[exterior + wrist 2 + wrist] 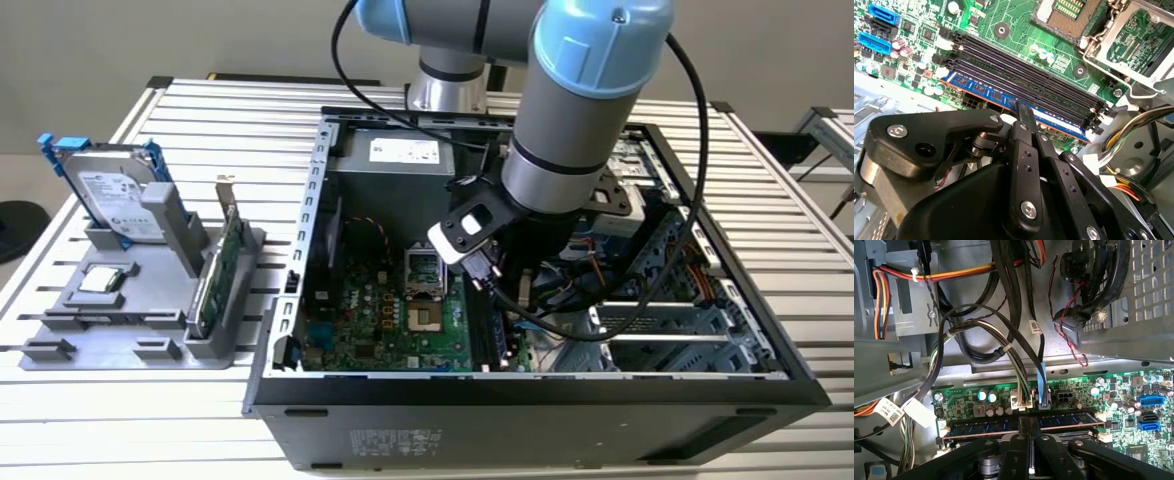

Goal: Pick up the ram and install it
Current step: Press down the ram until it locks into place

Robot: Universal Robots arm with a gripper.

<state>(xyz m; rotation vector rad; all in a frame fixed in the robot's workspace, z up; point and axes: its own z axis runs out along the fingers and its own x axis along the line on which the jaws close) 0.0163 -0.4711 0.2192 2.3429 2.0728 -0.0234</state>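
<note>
Grey UR arm, baby-blue joint caps, black gripper

Thick matte grey tube links on the arm (571, 120), capped with glossy light-blue covers at the joints, thin dark seam ring lower down. Black cable (342, 75) looping loose off the upper link and trailing along the outside. Black bracket at the wrist (470, 225) with a white-edged block bolted on. Gripper (1023, 111) all black, chunky rounded linkage arms with silver screw heads at the pivots, small round holes running down narrow flat fingers (1026, 150). Same black finger bars (1026, 442) and linkage in the first wrist view.
</note>
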